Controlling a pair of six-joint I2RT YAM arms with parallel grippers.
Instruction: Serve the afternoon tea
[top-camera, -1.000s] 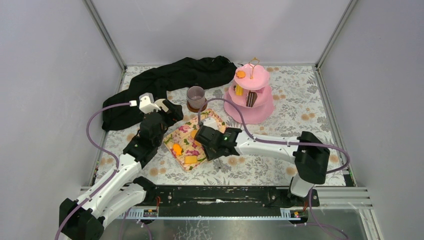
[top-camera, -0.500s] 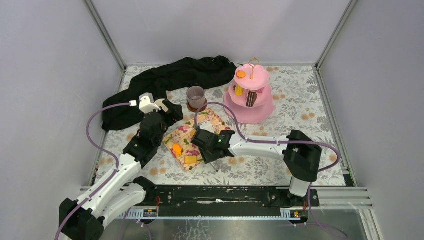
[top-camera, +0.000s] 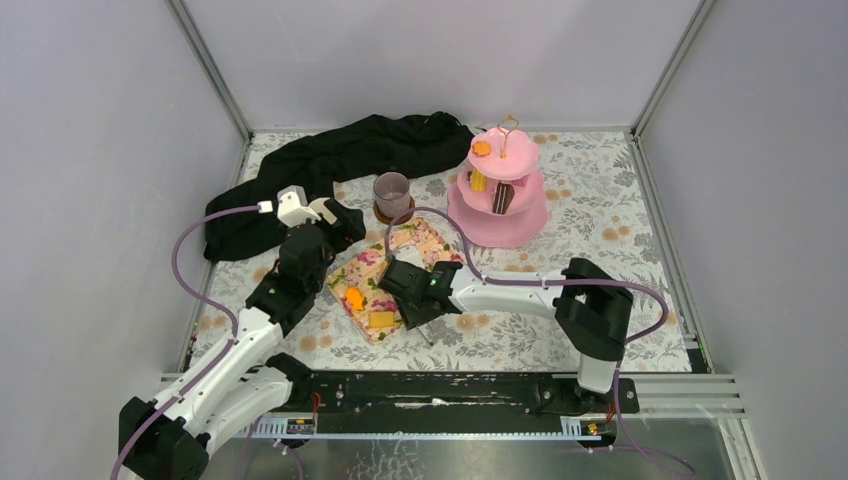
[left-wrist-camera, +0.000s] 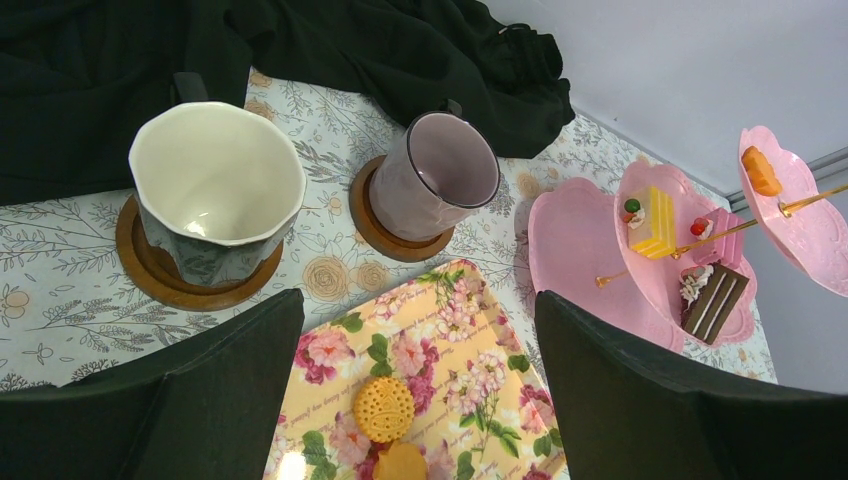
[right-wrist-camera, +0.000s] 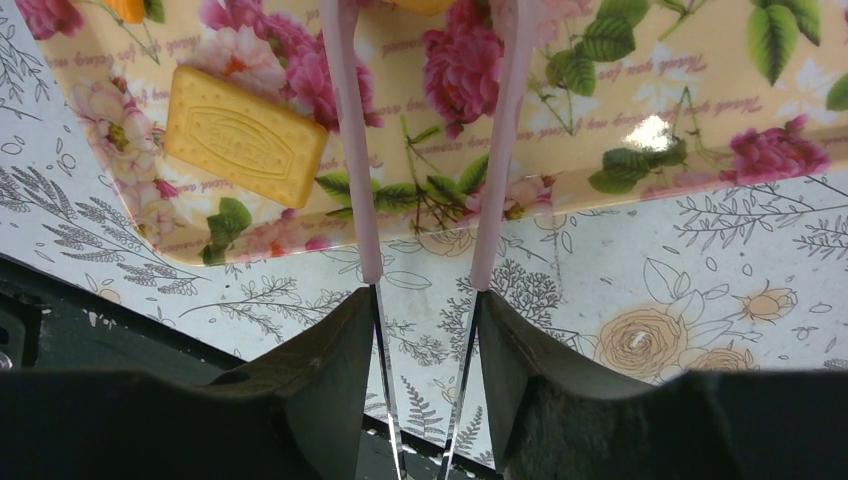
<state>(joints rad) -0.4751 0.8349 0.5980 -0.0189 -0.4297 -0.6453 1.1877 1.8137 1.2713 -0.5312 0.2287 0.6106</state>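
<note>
- Right wrist view: my right gripper (right-wrist-camera: 425, 330) is clamped on the pink tongs (right-wrist-camera: 345, 150). Their two arms stand parted over the floral tray (right-wrist-camera: 620, 60), and the tips run out of the top of the frame.
- The rectangular yellow biscuit (right-wrist-camera: 245, 135) lies flat on the tray at about 10 o'clock from the tong arms. It is just beside the left arm, not between the two.
- I judge the step to be taking a biscuit with the tongs for the pink stand (top-camera: 520, 215), which sits at 2 o'clock across the table.
- To do it well, I should stay here and gently close the arms on the round biscuit already between them. Then I should lift level.
- A hard squeeze risks flipping the flat biscuit out.
- My left gripper (left-wrist-camera: 418, 310) hangs wide apart, holding nothing. The cream-lined dark mug (left-wrist-camera: 215, 190) is at its 10 o'clock and the mauve-grey mug (left-wrist-camera: 440, 175) at its 12.
</note>
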